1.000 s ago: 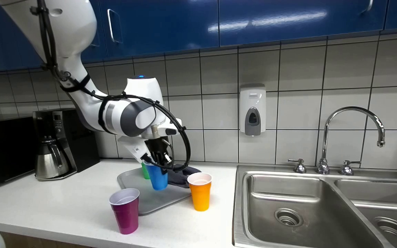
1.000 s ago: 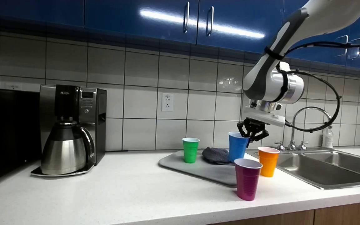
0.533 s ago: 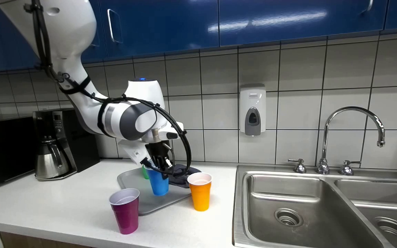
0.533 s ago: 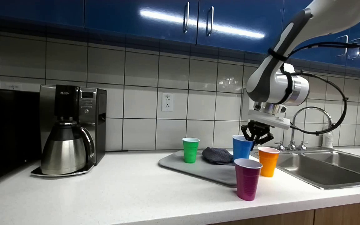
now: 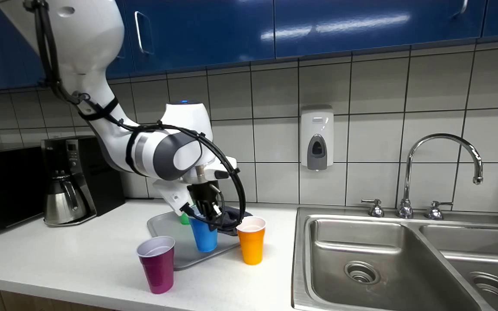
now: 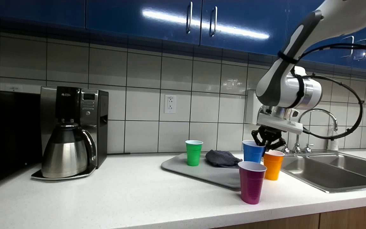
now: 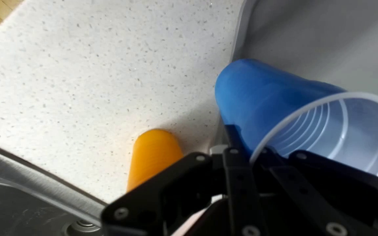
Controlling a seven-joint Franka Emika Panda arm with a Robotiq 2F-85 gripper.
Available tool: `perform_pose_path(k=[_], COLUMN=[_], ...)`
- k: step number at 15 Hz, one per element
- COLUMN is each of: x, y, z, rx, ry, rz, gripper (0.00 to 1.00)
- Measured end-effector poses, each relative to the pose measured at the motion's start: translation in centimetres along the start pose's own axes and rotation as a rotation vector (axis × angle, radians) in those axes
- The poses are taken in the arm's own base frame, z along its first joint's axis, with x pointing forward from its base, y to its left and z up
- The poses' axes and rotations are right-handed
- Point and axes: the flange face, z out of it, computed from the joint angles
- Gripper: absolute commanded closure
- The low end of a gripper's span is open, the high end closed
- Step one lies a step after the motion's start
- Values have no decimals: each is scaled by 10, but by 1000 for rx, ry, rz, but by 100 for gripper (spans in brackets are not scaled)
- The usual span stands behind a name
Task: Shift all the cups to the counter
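Observation:
My gripper is shut on the rim wall of the blue cup, one finger inside and one outside, as the wrist view shows. The blue cup hangs tilted by the grey tray's edge, near the orange cup. The orange cup stands upright on the off-white counter. The magenta-purple cup stands upright on the counter nearer the front and hides the blue cup's base in an exterior view. The green cup stands on the tray, mostly hidden behind the blue cup in an exterior view.
The grey tray lies on the counter with a dark cloth on it. The steel double sink and its tap are beyond the orange cup. A coffee maker with a steel pot stands at the far end.
The gripper and the blue cup in it have moved lower and across the tray toward the orange cup. The other cups have not moved.

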Motion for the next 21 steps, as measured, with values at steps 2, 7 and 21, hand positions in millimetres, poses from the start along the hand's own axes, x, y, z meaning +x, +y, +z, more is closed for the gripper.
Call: perform_pose_path(k=[2, 7, 21], x=[1, 0, -12], y=[9, 29, 60], z=[-2, -8, 2], rx=[-7, -18, -82], ry=[3, 10, -56], rz=[8, 34, 47], gripper=[100, 100, 100])
